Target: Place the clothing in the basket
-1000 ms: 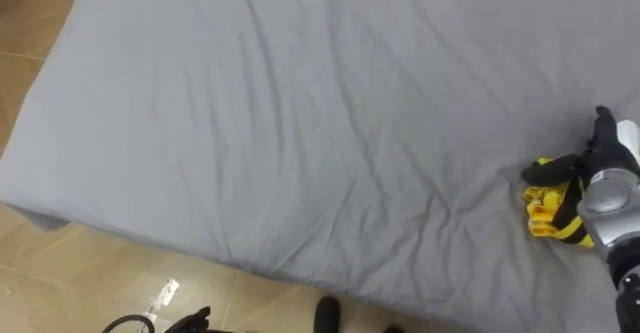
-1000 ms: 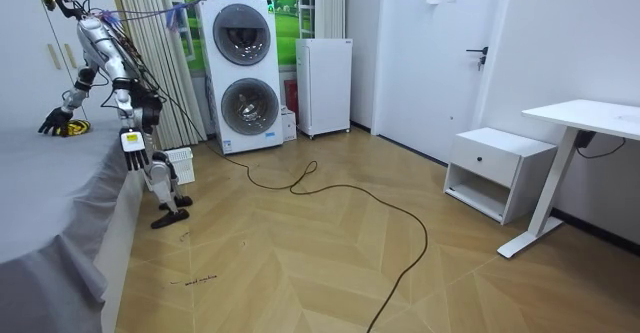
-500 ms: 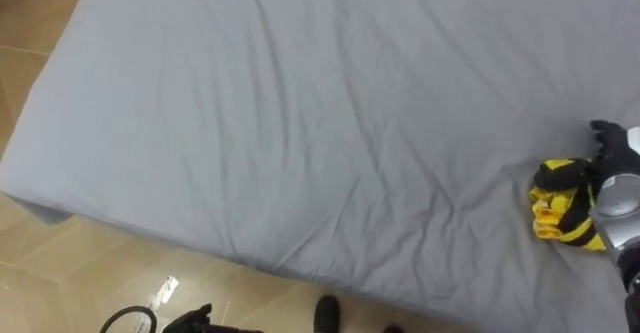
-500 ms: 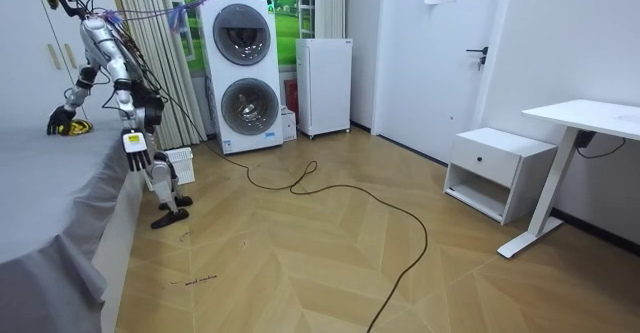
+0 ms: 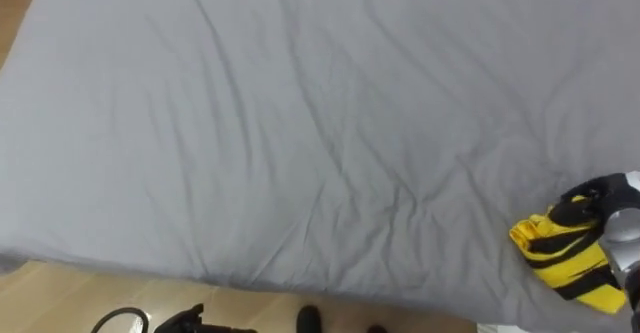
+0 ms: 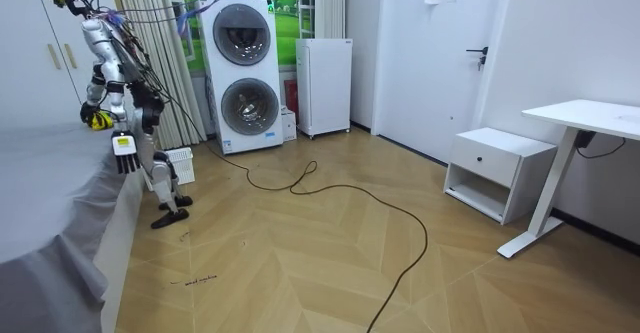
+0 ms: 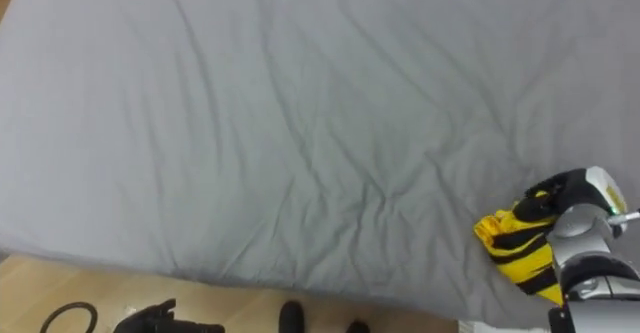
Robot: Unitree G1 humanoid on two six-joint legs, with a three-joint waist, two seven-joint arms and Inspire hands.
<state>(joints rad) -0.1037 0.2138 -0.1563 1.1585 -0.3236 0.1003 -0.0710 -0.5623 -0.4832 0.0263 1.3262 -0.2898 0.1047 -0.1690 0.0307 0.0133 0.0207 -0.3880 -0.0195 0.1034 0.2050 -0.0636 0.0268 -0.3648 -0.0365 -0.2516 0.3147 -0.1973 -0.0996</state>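
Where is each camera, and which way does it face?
Left eye view: on the robot's head, looking down at the grey bed; its right hand at lower right.
Right eye view: just beside, same aim; that hand grips the yellow-and-black garment.
Room view: across the room, sees the whole robot at the bed.
All share the garment.
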